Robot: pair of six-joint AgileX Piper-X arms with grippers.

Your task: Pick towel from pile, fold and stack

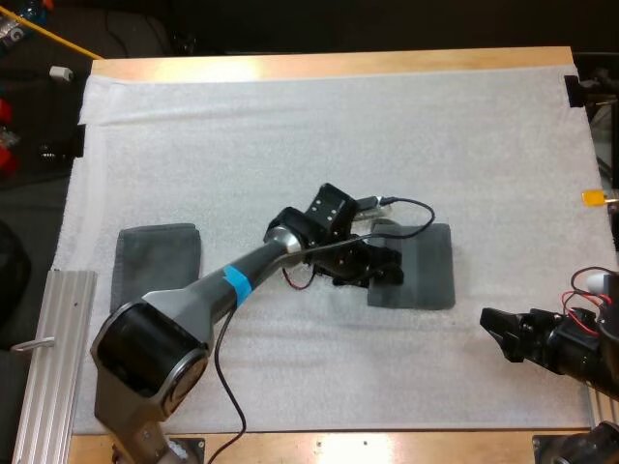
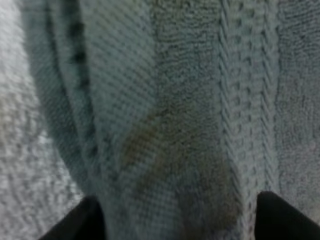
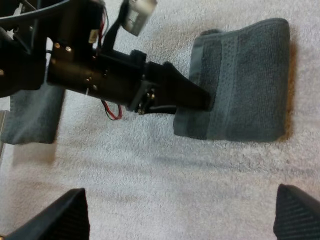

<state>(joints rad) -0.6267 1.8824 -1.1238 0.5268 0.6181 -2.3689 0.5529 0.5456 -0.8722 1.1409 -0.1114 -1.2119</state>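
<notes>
A folded dark grey-green towel (image 1: 427, 269) lies flat on the white mat, right of centre. My left gripper (image 1: 387, 269) is down at this towel's left edge. Seen from the left wrist, its fingers (image 2: 90, 220) stand wide apart and the towel's weave (image 2: 190, 100) runs flat between them, so it is open. The right wrist view shows the left gripper (image 3: 200, 97) lying on the edge of the same towel (image 3: 250, 85). A second folded towel (image 1: 155, 263) rests on the mat at the left. My right gripper (image 1: 491, 329) hovers open near the mat's front right, apart from both towels.
An aluminium rail (image 1: 48, 348) lies along the mat's left front edge. The white mat (image 1: 338, 126) stretches bare behind the towels. The second towel (image 3: 30, 115) lies beyond the left arm as the right wrist sees it.
</notes>
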